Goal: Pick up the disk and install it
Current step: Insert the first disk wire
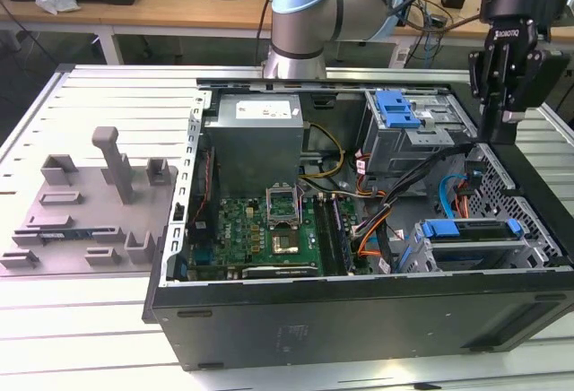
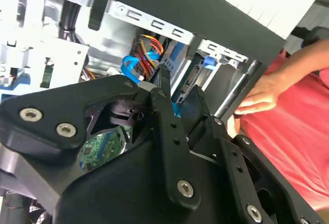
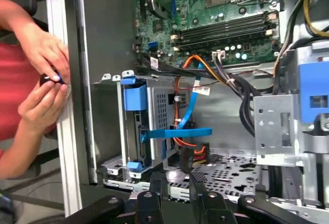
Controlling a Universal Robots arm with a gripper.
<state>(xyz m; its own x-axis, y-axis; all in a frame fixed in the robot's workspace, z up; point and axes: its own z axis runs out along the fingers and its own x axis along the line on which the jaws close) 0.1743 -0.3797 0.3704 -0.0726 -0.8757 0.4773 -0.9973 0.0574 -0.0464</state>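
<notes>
Hanging over the exterior view's right end of the open computer case [image 1: 359, 324], the gripper [image 1: 500, 136] points down with the case's edge in it. Below it, well apart, the disk [image 1: 471, 228] lies flat in the drive cage [image 1: 448, 252] at the case's near right corner, the blue tabs of its frame showing at both ends. A ribbed blue latch [image 1: 395, 108] sits on the upper drive bay, further back. The green circuit board [image 1: 269, 230] and the grey power supply [image 1: 256, 135] take up the middle of the case. On the exterior view's left, a grey tray [image 1: 81, 230] with an upright post [image 1: 112, 162] lies on the white slatted bench [image 1: 90, 337].

In the second wrist view the two black fingers [image 2: 164, 106] stand parted, and between them is the case's edge: the gripper [image 2: 181, 88] is closed on it. Past them are blue and coloured cables [image 2: 136, 64] inside the case, and a person's hand [image 2: 257, 98] rests at the case's dark edge.

In the first wrist view the gripper [image 3: 177, 179] again grasps the case's edge. The disk [image 3: 139, 124] is seen edge-on, seated in its metal cage [image 3: 159, 106] with a blue tab at each end, apart from the fingers [image 3: 157, 180]. A blue cable [image 3: 180, 131] runs from the cage. Outside the case wall, two hands [image 3: 43, 80] hold a small dark object.
</notes>
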